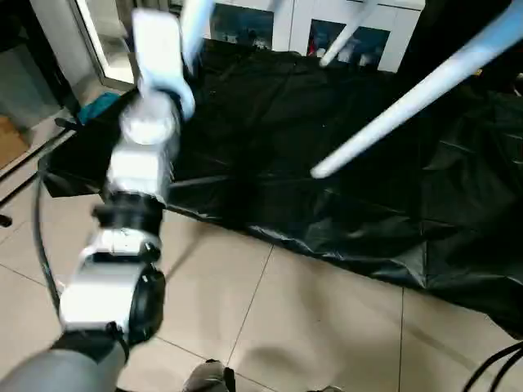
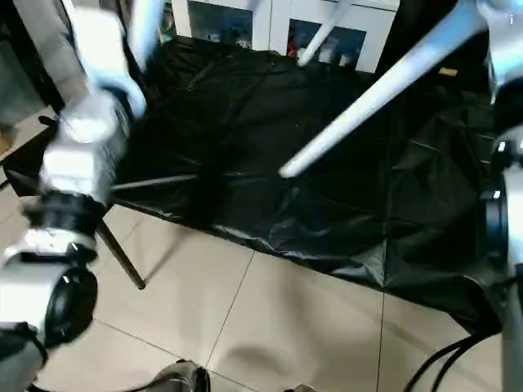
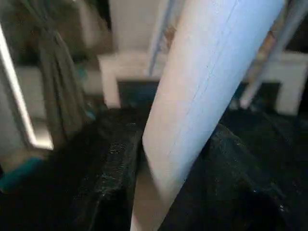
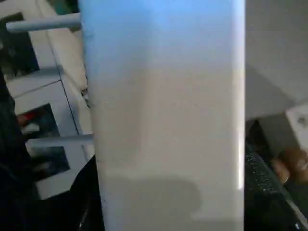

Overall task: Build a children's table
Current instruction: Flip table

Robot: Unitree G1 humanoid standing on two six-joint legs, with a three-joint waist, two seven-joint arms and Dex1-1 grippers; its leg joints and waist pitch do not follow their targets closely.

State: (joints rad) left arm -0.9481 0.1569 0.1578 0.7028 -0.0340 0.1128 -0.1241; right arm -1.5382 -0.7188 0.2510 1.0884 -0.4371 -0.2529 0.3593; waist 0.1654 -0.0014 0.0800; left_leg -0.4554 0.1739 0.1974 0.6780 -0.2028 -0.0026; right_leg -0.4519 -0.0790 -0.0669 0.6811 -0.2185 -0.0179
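A long white leg (image 1: 409, 98) of the children's table slants down from the upper right, and its free end hangs over the black sheet (image 1: 327, 180). A second leg (image 1: 347, 33) and a third leg (image 1: 196, 24) show at the top edge. The tabletop is in the right wrist view. My left arm (image 1: 143, 163) reaches up on the left beside the third leg. In the left wrist view a white leg (image 3: 202, 106) stands very close ahead. My right arm (image 2: 502, 220) rises at the right edge. The right wrist view faces a broad white surface (image 4: 163, 120), with two legs (image 4: 43, 23) behind it.
A crumpled black sheet covers a low platform ahead, in front of a white glass-door cabinet (image 1: 327, 24). Beige tiled floor (image 1: 286, 327) lies near me. A thin dark metal rod (image 2: 122, 257) slants to the floor at the left. Black cables (image 2: 441, 367) lie at the lower right.
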